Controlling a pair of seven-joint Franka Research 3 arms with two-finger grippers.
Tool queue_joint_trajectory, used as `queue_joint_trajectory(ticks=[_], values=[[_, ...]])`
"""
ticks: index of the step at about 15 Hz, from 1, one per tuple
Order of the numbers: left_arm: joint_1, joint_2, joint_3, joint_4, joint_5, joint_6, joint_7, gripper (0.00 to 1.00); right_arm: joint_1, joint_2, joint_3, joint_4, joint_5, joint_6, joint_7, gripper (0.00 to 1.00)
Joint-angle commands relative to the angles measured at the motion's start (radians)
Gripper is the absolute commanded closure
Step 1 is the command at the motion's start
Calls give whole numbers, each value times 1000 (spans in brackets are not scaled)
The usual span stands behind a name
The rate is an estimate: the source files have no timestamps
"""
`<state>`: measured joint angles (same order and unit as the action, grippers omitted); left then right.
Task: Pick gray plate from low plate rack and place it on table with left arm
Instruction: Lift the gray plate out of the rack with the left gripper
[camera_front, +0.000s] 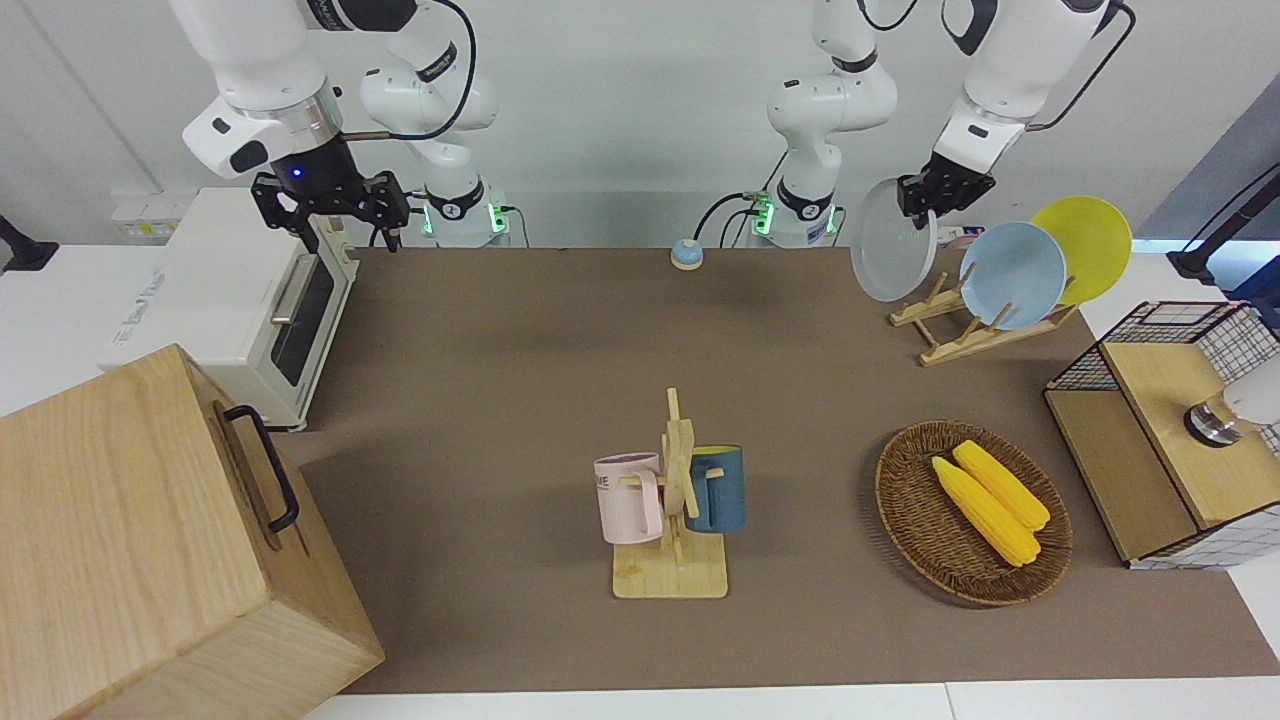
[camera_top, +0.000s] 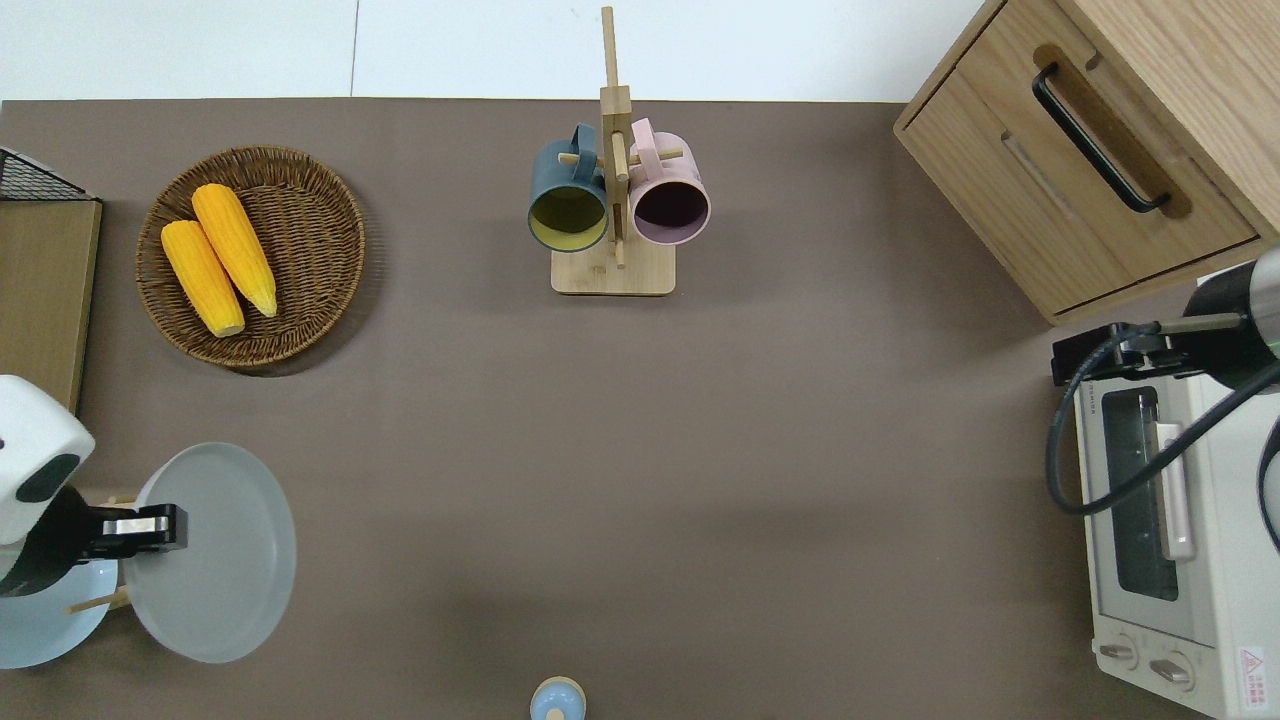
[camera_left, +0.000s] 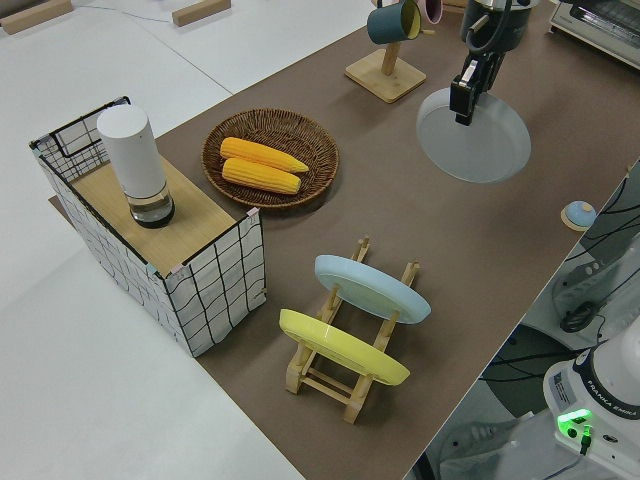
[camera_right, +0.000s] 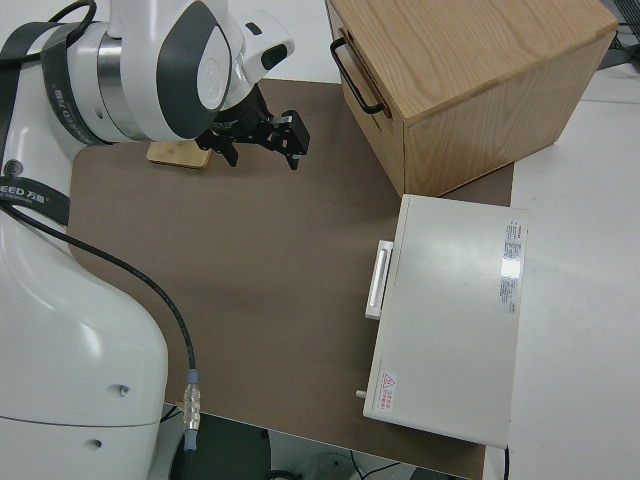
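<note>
The left hand (camera_front: 928, 192) pinches the rim of the gray plate (camera_front: 893, 255) and holds it in the air, clear of the rack (camera_front: 960, 325). In the overhead view the left hand (camera_top: 140, 528) grips the plate's edge on the side toward the left arm's end of the worktop, and the gray plate (camera_top: 215, 560) hangs over bare worktop (camera_top: 640, 480) just beside the rack, toward the worktop's middle. In the front view the plate stands steeply tilted, its face turned toward the camera; in the left side view the gray plate (camera_left: 475, 140) hangs below the hand (camera_left: 464, 98). The rack (camera_left: 345, 385) still carries two plates, each leaning on its pegs: the blue plate (camera_front: 1012, 275) nearest the empty slot, and the yellow plate (camera_front: 1085, 245) next to it toward the left arm's end. The slot at the rack's end toward the worktop's middle holds nothing. Farther from the robots than the rack lies a basket (camera_front: 972, 512) with two corn cobs (camera_front: 990, 502) in it. A wire-sided box (camera_front: 1165, 430) stands at the left arm's end, with a white cylinder (camera_left: 135, 165) on its wooden top. A mug tree (camera_front: 675, 500) near the worktop's middle holds a pink mug (camera_front: 628, 497) and a blue mug (camera_front: 717, 488). The right arm is parked; its hand (camera_front: 335, 212) is spread open. A toaster oven (camera_front: 235, 300) and a wooden cabinet (camera_front: 150, 540) stand at the right arm's end.
</note>
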<state>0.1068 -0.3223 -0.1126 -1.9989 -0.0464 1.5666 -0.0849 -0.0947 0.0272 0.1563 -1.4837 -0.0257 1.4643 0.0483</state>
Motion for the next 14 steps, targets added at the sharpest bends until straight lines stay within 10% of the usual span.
queue_joint_trajectory(ticks=[1, 14], values=[[-7, 2, -16, -21, -120, -16, -29, 1000, 7, 0, -6, 6, 3, -1, 4, 17], [10, 31, -1, -282, -432, 210, 184, 1000, 7, 0, -6, 6, 3, -1, 4, 17]])
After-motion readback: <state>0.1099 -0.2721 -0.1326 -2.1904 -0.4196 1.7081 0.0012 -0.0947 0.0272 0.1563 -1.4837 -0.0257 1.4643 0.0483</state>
